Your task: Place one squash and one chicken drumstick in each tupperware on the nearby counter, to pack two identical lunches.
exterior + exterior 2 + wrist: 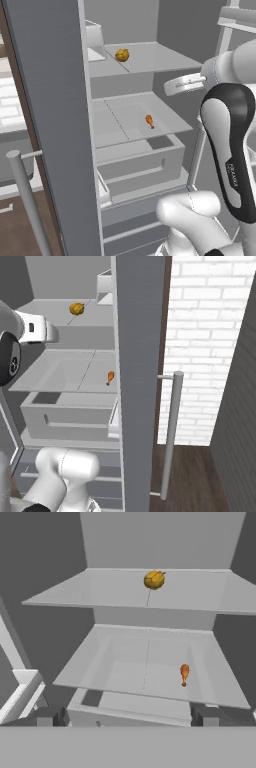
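Two shelves face the jaws inside the open fridge. Upper shelf carries the squash, ahead and above the jaws, near centre. Lower shelf carries the chicken drumstick, ahead, nearer, off to the right-hand tip; long axis runs roughly toward the jaws, thin bone end nearest. Gripper is spread wide, holding nothing, well short of both. Judgement: drumstick is the shorter reach, w/ a slight shift right.
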Robot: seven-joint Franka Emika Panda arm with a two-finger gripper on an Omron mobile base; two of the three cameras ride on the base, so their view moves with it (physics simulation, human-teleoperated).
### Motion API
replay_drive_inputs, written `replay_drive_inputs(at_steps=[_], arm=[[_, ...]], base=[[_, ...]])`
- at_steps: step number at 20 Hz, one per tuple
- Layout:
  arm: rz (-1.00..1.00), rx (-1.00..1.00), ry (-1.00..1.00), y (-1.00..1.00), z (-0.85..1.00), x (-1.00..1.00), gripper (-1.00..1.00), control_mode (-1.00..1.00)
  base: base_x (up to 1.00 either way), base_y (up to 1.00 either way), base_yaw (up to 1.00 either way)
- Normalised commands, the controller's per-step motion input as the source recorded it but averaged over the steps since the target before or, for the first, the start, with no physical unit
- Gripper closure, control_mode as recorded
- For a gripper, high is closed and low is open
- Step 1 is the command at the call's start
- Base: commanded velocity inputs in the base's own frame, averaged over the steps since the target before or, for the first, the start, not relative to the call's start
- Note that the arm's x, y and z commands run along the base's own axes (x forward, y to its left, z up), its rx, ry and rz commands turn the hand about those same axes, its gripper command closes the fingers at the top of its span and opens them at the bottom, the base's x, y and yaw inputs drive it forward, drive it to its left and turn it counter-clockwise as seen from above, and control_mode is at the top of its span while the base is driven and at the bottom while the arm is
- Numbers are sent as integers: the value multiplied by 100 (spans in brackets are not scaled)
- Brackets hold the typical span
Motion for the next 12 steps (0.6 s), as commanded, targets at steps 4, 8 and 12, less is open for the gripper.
replay_drive_inputs(at_steps=[4,8,12], arm=[[0,9,0,3,3,62,-100,-100],[-3,23,5,0,19,63,-100,-100],[-7,15,0,0,0,66,-100,-100]], base=[[0,0,0],[0,0,0],[0,0,0]])
